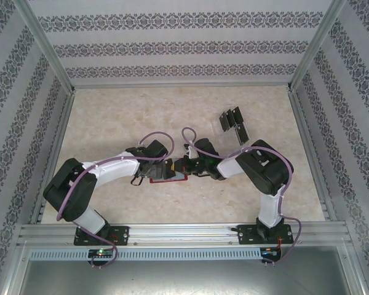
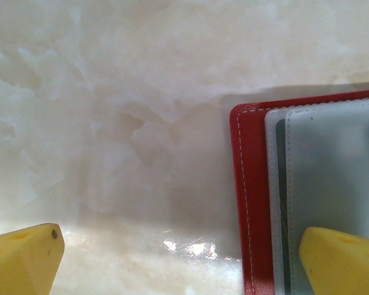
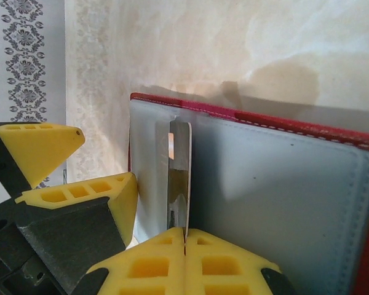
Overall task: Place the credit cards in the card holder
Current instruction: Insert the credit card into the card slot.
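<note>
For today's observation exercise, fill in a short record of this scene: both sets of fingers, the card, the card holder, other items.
left fingers: open, one tip over the card holder's pale pocket
right fingers: shut on a thin card, edge-on
card: far end seems to enter a pocket slot
card holder: red, lying open on the table
rack: clear, farther back, holding dark cards

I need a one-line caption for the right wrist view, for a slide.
Right fingers, shut on a credit card, hold it edge-on at the pale pocket of the open red card holder.
</note>
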